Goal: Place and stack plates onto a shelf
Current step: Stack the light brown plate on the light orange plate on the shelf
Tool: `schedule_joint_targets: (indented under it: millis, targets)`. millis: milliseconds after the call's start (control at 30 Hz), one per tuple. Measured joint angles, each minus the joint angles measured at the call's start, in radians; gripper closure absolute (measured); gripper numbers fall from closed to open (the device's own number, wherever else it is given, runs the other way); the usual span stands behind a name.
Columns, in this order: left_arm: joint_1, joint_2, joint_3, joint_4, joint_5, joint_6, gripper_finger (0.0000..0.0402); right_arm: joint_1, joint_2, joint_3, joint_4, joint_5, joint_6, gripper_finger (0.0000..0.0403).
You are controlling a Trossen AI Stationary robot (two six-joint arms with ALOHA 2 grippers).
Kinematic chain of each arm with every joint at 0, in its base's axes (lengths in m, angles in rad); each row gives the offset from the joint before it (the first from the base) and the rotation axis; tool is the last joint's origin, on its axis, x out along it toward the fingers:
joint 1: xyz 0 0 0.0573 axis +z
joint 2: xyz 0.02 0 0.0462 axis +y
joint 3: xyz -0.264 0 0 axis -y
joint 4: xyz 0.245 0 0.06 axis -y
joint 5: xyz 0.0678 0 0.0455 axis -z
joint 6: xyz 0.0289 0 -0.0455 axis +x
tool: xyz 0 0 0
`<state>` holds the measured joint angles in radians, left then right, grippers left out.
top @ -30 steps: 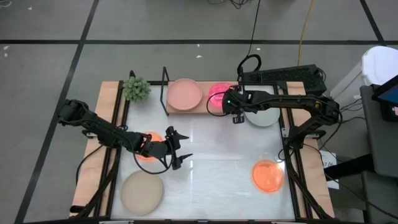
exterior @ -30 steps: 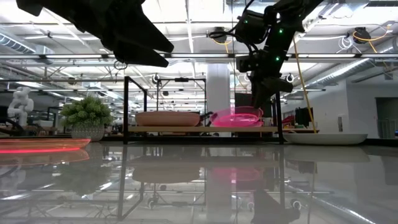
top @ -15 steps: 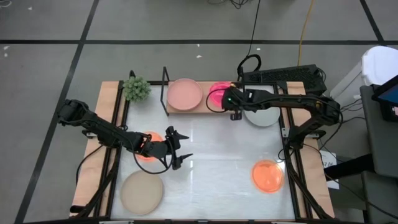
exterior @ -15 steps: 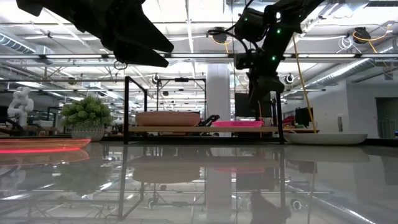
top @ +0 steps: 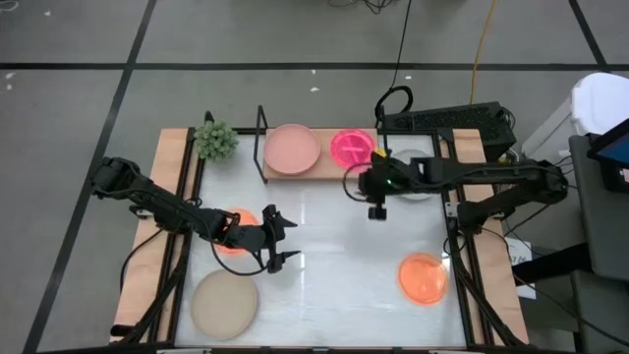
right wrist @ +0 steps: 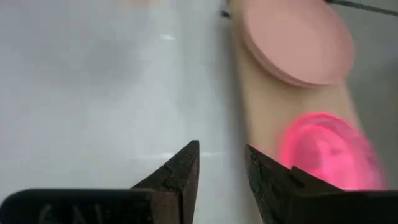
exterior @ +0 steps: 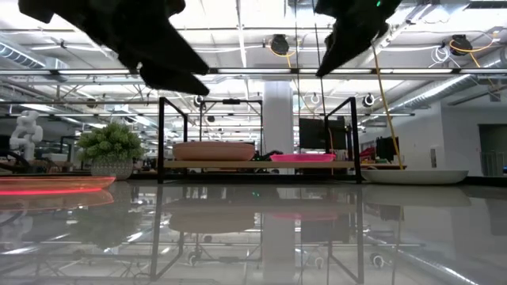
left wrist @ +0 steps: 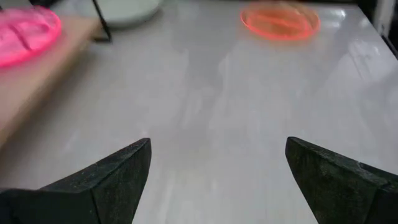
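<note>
The shelf (top: 319,169) stands at the table's far side. On its board rest a dusty pink plate (top: 291,147) and, to its right, a hot pink plate (top: 352,147), lying flat (exterior: 301,157). My right gripper (top: 376,209) hangs above the table just near of the shelf, open by a narrow gap (right wrist: 222,158) with nothing between its fingers. My left gripper (top: 287,239) hovers wide open over the table's left middle (left wrist: 217,162), holding nothing. An orange plate (top: 231,244) lies partly under the left arm. A beige plate (top: 224,303), another orange plate (top: 423,277) and a pale grey plate (top: 418,187) lie on the table.
A small potted plant (top: 214,140) stands left of the shelf. The shelf's black wire ends (exterior: 161,138) rise upright. White tabletop lies bare between the two grippers (top: 334,265). The pale grey plate is partly covered by the right arm.
My right gripper has drawn away from the shelf, rising and moving toward the table's near edge, and has turned at the wrist. The hot pink plate, tilted on the shelf a second ago, now lies flat on the board, free of the gripper.
</note>
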<state>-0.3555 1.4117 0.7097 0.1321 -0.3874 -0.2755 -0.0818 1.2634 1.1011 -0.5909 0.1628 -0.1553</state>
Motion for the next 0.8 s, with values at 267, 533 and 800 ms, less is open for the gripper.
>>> schedule_joint_targets:
  millis: [267,533,800]
  targets:
    - [-0.054,0.000,0.000,-0.151,0.195,-0.025,0.0028,0.219,-0.028,-0.001,-0.101,-0.001,0.289,0.0289]
    - [-0.090,0.000,0.017,-0.386,0.282,-0.061,0.0028,0.390,-0.027,-0.061,-0.076,0.069,0.355,0.0289]
    - [-0.142,0.000,0.132,-0.655,0.314,-0.073,0.0064,0.431,-0.028,-0.076,-0.072,0.071,0.385,0.0289]
